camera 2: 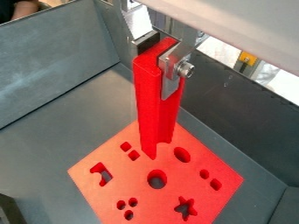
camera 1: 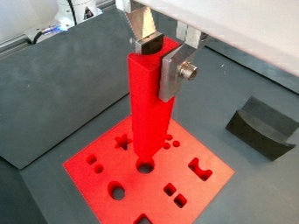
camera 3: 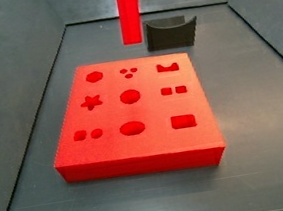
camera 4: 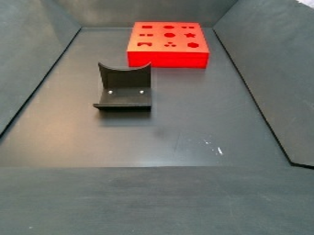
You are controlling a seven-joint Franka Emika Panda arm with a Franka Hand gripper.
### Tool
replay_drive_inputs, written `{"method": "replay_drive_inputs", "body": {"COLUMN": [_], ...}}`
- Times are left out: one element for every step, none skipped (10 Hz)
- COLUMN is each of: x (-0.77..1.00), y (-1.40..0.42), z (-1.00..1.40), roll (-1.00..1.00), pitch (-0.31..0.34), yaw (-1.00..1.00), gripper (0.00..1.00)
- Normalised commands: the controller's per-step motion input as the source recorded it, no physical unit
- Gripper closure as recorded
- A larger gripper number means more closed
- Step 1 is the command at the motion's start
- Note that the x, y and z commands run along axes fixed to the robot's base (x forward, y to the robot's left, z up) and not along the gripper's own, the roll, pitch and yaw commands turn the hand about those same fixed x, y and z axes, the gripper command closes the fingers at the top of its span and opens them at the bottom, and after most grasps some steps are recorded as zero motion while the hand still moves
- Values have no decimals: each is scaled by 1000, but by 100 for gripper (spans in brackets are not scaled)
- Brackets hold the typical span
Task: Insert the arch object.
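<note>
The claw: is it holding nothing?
No: in a wrist view the claw is shut on a long red piece above the red board.

Both wrist views looked steeply down past the hand (camera 1: 162, 54) and its long red piece (camera 1: 149, 109) onto the red board (camera 2: 158, 179), from opposite sides. We saw the board close in a side view (camera 3: 135, 114), distant in a side view (camera 4: 170, 44) beyond the fixture (camera 4: 123, 90).

text: none legible; labels: none; numbers: none
</note>
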Motion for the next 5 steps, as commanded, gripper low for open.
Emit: {"method": "replay_drive_inputs", "body": {"x": [203, 234, 194, 151, 154], "y": [63, 134, 109, 83, 83], "z": [-103, -134, -137, -129, -120], "roll": [0, 0, 0, 0, 0], "pitch": [0, -11, -23, -33, -40], "yaw": [-580, -920, -954, -983, -980], "gripper": [100, 100, 100, 100, 100]}}
